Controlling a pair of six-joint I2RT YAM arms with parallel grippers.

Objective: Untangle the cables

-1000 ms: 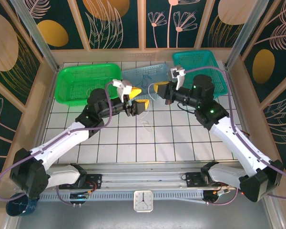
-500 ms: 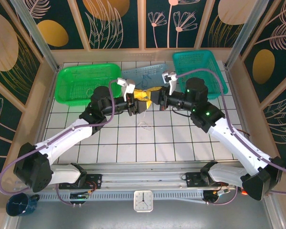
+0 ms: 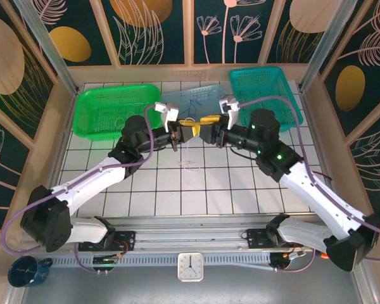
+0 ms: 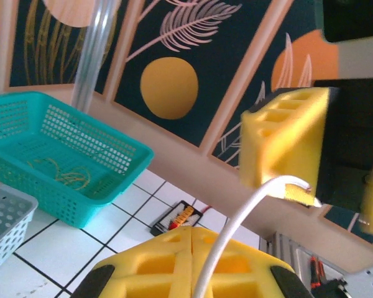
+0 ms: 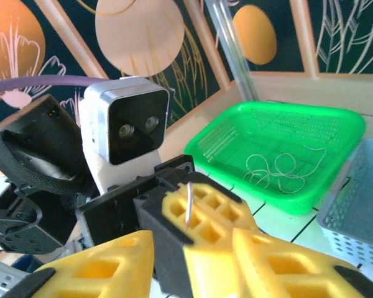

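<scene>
Meeting over the white-tiled table (image 3: 240, 183) at frame centre, the left gripper (image 3: 187, 130) pinches a whitish cable (image 4: 236, 230); the right gripper (image 3: 207, 124) stands spread. Dark leaf-patterned panels (image 3: 158, 38) enclose the cell.

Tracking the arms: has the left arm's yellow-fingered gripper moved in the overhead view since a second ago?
Yes. The left gripper, shut on a thin white cable, has shifted rightward and slightly away from the bases, nearer the pale blue plastic basket.
</scene>
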